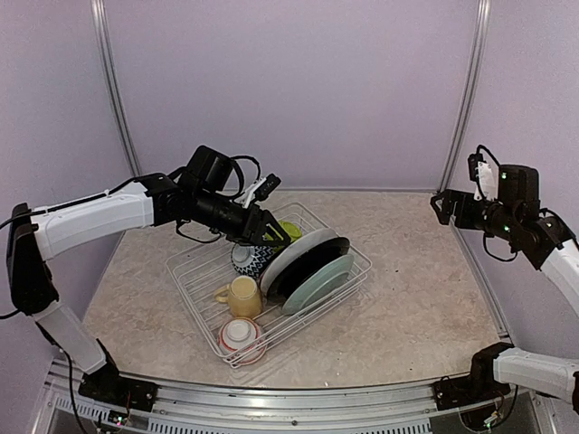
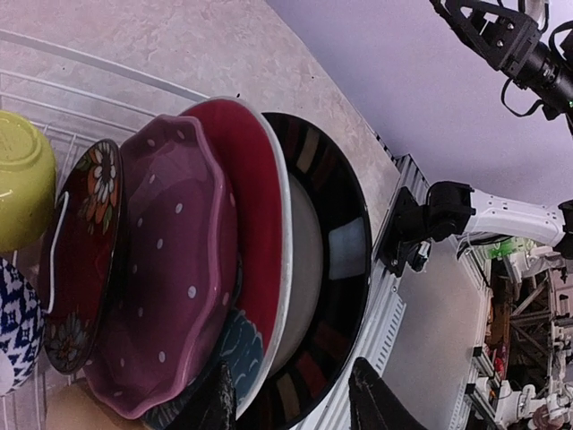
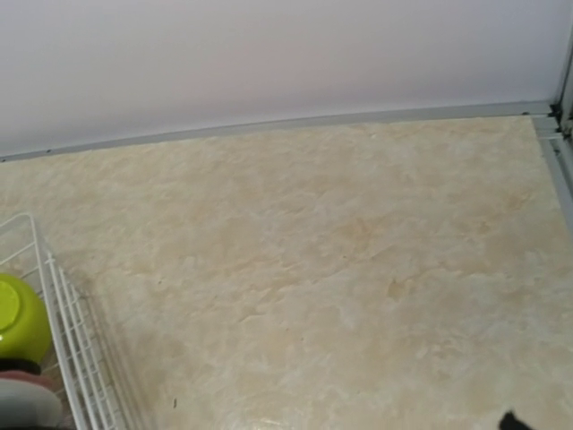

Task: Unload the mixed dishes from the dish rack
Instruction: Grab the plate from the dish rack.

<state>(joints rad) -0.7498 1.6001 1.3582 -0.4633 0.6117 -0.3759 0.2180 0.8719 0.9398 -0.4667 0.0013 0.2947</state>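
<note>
Left fingers (image 2: 217,405) stood partly open at the upright plates in the dish rack (image 1: 194,271). One tip lay by the lower edge of the pink dotted plate (image 2: 170,269) and the other beyond the black plate (image 2: 336,242), with the red white-rimmed plate (image 2: 246,179) between them. They held nothing; whether either tip touched a plate could not be told. A dark red flowered plate (image 2: 81,242) leaned beside the pink one, and a bit of teal plate (image 2: 235,345) showed low down. The lime green bowl (image 2: 20,179) and blue-patterned bowl (image 2: 13,313) sat behind the plates, the pale yellow mug (image 1: 244,295) and red-white bowl (image 1: 240,334) toward the rack's near end. The rack stood mid-bench (image 1: 416,298). Right fingers (image 1: 443,206) hung raised at the right, well apart from the rack; they were fully open.
</note>
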